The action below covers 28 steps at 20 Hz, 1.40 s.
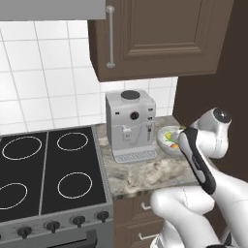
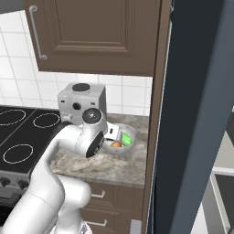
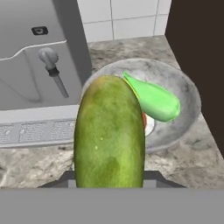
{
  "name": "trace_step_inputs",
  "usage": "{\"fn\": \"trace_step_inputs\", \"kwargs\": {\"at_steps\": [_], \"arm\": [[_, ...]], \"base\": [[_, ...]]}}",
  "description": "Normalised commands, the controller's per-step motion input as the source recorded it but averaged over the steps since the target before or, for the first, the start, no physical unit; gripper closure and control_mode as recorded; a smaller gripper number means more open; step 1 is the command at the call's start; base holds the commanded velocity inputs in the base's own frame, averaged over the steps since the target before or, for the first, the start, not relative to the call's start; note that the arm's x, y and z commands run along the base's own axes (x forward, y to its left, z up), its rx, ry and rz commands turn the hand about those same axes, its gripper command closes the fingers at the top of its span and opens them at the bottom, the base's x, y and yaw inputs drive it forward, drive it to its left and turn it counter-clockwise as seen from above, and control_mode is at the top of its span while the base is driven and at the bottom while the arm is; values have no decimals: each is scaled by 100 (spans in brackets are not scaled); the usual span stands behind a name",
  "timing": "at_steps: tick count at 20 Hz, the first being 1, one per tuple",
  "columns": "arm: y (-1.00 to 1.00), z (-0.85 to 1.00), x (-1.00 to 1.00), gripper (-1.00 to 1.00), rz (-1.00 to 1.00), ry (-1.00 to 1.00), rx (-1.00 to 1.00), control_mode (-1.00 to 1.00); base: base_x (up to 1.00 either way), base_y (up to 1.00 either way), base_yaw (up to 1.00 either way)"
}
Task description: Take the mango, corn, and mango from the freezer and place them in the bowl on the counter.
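Note:
My gripper (image 2: 114,134) is shut on a large green mango (image 3: 109,131), which hides the fingertips in the hand view. I hold it just in front of and above the whitish-grey speckled bowl (image 3: 186,94). In the bowl lies a corn cob in a bright green husk (image 3: 155,100), with a reddish-orange mango (image 3: 144,120) partly hidden under it. The bowl (image 1: 164,147) stands on the marbled counter (image 1: 145,174), to the right of the coffee machine. The freezer's dark blue-grey door (image 2: 196,114) stands open at the right.
A grey coffee machine (image 1: 131,126) stands close to the left of the bowl. A black stovetop (image 1: 48,169) lies farther left. Brown wall cabinets (image 1: 160,38) hang above the counter, and a dark panel (image 3: 197,52) borders the bowl's right side.

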Motion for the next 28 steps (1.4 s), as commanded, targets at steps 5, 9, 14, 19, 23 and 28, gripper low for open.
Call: {"fn": "trace_step_inputs", "kwargs": {"at_steps": [5,9,14,19,23,28], "arm": [[0,-7,52,100,0,5,0,-100],[0,-1,37,100,0,10,0,-100],[0,-28,22,100,1,7,0,-100],[-1,-47,15,100,0,0,0,-100],[0,-24,13,100,0,0,0,-100],[0,-8,10,100,0,0,0,-100]], "base": [[0,0,0],[0,0,0],[0,0,0],[0,0,0],[0,0,0],[0,0,0]]}}
